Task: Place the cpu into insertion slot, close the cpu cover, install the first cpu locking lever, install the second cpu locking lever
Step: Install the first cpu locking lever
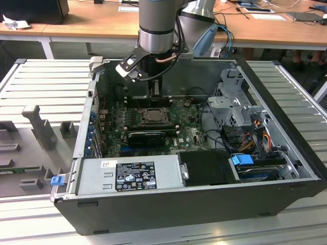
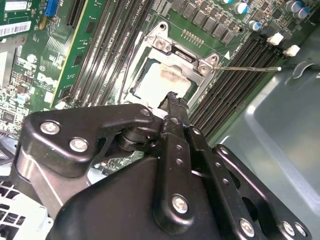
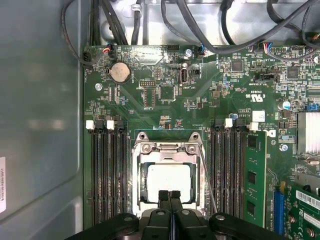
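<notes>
Pincer (image 3: 170,194) clenched, fingers pressed together with nothing between them, tips at the edge of the insertion slot (image 3: 143,185). Cpu (image 3: 169,182), a flat pale silver square, sits in the slot just past the tips. Shiny metal cpu cover (image 3: 167,148) frames it, on the green motherboard (image 3: 165,107).

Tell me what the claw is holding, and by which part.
Nothing: the claw is shut empty, its tips at the edge of the thin square metal cover frame over the silver-grey chip.
</notes>
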Tool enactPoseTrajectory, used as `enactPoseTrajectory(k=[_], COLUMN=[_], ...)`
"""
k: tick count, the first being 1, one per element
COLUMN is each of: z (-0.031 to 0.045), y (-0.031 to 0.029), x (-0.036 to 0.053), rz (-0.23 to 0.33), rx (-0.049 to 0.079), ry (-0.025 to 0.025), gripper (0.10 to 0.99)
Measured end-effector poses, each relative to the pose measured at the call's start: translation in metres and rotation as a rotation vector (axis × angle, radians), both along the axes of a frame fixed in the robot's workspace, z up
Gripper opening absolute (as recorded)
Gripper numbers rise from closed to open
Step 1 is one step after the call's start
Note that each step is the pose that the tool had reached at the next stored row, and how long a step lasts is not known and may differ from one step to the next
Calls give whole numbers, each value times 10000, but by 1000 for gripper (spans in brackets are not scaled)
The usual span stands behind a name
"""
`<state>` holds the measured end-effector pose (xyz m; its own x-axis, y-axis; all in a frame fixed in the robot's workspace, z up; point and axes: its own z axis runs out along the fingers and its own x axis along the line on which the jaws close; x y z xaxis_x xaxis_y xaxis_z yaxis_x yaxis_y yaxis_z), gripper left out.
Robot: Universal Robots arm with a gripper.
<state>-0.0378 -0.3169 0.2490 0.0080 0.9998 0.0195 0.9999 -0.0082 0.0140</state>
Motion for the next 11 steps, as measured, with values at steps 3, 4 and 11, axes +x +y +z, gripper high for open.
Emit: enactPoseTrajectory(k=[3, 4, 11], z=[53, 79, 197], y=[0, 0, 0], x=[0, 0, 0], rz=[-1, 0, 15], rx=[0, 1, 0], ry=[0, 0, 1], gripper=[106, 106, 106])
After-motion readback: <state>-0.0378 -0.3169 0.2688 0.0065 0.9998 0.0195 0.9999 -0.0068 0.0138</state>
